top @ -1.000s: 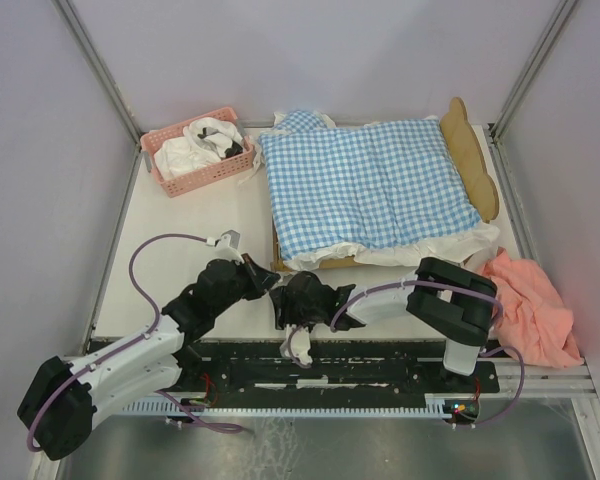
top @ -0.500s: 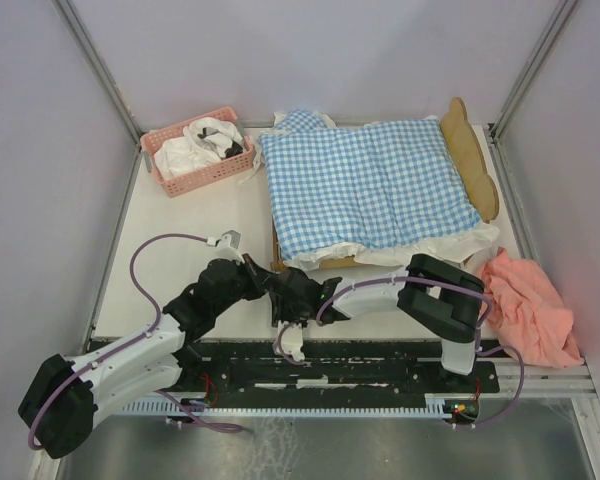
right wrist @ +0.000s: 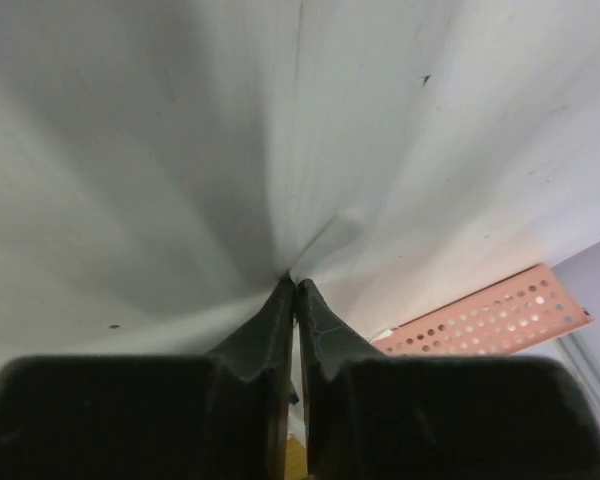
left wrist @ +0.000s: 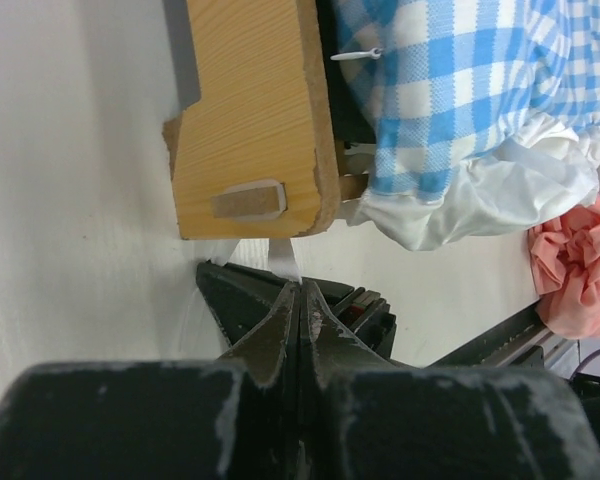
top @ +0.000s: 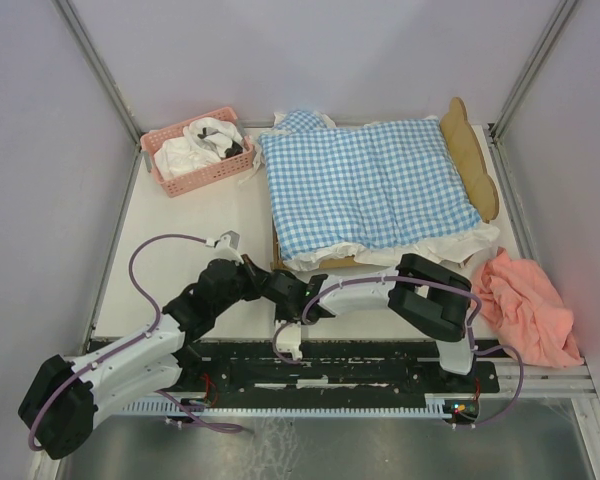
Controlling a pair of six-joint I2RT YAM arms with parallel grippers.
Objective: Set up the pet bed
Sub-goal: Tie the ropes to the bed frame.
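The pet bed (top: 472, 152) stands at the back middle, a light-wood frame with a wavy headboard on the right, covered by blue-white gingham bedding (top: 365, 185). Its wooden foot corner (left wrist: 250, 120) fills the upper left wrist view. My left gripper (top: 270, 283) (left wrist: 300, 286) is near the bed's front left corner, shut on a thin strip of white cloth (left wrist: 283, 256). My right gripper (top: 292, 298) (right wrist: 294, 283) meets it from the right, jaws pinched on the same white cloth (right wrist: 230, 150), which lies flat at the tips. The cloth runs from beneath the bed's corner to the gripper tips.
A pink plastic basket (top: 170, 172) (right wrist: 495, 315) with white and dark fabric stands at the back left. A peach cloth (top: 525, 305) (left wrist: 578, 262) lies crumpled at the front right. White ruffle (top: 450, 245) spills over the bed's front rail. Frame posts border both sides.
My right gripper has moved left up to the left gripper and closed its jaws on the white cloth. The left arm has stayed put.
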